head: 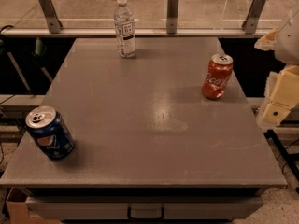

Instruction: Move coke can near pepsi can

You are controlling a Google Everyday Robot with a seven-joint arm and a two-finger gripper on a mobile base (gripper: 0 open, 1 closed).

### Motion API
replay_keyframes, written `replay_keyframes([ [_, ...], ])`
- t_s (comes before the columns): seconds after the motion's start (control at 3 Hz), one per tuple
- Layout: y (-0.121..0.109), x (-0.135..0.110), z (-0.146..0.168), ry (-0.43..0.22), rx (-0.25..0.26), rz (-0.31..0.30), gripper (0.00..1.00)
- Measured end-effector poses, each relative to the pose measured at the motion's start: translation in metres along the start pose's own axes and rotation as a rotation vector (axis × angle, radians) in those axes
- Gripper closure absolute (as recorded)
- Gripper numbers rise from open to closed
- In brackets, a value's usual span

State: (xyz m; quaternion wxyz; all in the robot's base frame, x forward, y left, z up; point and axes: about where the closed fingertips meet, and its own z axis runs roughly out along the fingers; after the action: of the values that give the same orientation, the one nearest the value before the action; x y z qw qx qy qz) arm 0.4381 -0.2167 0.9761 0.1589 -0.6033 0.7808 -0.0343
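The coke can (217, 76), red with white script and a silver top, stands upright on the grey table (149, 125) near its right edge. The pepsi can (49, 133), dark blue with a round logo and a silver top, stands at the table's front left corner, far from the coke can. My gripper (279, 101) shows as a cream-coloured block at the right edge of the view, beyond the table's right side and a little to the right of the coke can, not touching it.
A clear plastic water bottle (124, 28) with a white cap stands upright at the back of the table. A railing with metal posts (172, 10) runs behind the table. A drawer handle (145, 213) sits below the table's front edge.
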Motion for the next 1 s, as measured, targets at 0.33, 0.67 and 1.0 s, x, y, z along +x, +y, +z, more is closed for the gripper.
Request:
replay_keyframes([
  [0.33,0.000,0.000,0.000,0.000,0.000,0.000,0.00],
  [0.67,-0.011,0.003,0.003,-0.034,0.024,0.015,0.00],
  [1.0,-0.047,0.021,0.017,-0.124,0.066,0.050,0.00],
])
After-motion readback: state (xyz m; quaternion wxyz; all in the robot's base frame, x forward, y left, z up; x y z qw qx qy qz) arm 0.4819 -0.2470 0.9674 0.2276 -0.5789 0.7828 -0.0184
